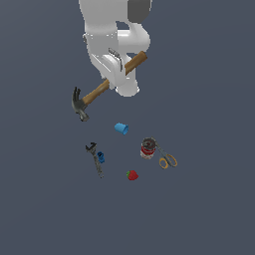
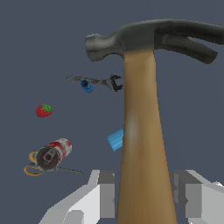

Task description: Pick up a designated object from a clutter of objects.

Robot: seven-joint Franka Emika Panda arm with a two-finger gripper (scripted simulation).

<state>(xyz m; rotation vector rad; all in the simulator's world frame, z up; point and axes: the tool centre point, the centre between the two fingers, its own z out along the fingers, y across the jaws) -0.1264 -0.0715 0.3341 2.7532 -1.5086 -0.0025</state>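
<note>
One hand (image 2: pixel 142 197) clamped on the hammer (image 2: pixel 142 144), blue cup (image 1: pixel 121 128) lying tipped below

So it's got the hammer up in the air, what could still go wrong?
The tool grips the hammer partway along its wooden handle, with the heavy metal head sticking far out, so it might tip or slide in the grip. If it slipped, it would likely fall among the items below, such as the blue cup or the wrench.
</note>
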